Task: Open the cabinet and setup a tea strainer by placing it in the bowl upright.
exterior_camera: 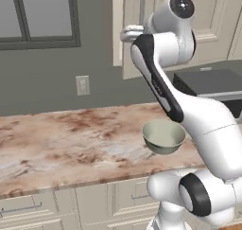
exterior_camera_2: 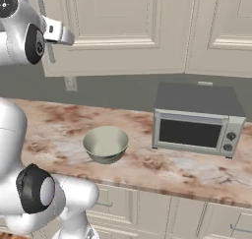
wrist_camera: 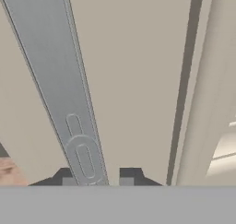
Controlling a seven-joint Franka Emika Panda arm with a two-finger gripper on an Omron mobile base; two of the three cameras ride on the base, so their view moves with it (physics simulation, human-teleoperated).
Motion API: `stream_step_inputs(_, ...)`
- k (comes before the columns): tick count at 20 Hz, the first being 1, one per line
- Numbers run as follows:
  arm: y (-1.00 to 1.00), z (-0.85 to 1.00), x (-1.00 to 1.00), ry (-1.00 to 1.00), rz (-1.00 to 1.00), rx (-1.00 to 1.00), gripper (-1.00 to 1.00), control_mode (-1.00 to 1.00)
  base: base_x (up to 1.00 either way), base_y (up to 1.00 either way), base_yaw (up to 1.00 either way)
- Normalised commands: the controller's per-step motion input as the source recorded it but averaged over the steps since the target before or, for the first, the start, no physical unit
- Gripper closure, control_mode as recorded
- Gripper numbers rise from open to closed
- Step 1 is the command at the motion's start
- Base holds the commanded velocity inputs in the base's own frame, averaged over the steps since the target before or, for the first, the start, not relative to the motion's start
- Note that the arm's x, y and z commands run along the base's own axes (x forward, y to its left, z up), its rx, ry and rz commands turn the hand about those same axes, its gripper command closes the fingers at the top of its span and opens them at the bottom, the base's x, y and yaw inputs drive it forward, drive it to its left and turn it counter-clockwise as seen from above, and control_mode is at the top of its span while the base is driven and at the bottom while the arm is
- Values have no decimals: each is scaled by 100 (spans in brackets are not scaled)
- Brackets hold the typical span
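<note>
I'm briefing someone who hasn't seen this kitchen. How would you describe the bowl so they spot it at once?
Start at the long marbled brown counter under the cream cabinets. Left of the steel toaster oven, near the counter's front edge, stands the bowl. It is round, deep, glossy pale grey-green and empty, unlike the boxy oven.

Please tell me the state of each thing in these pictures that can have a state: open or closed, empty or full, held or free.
cabinet: door looks partly open.
cabinet handle: between the finger tips, close to the camera.
gripper: at the handle, jaws either side of the bar; whether they already clamp it cannot be told.
bowl: upright on the counter, empty, free.
toaster oven: door shut.
drawers: closed.
</note>
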Motion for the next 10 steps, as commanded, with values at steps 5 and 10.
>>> stream_step_inputs(5,-71,12,-94,-8,15,18,100,-100,0,0,0)
stream_step_inputs(10,-82,25,-99,-9,20,20,100,-100,0,0,0)
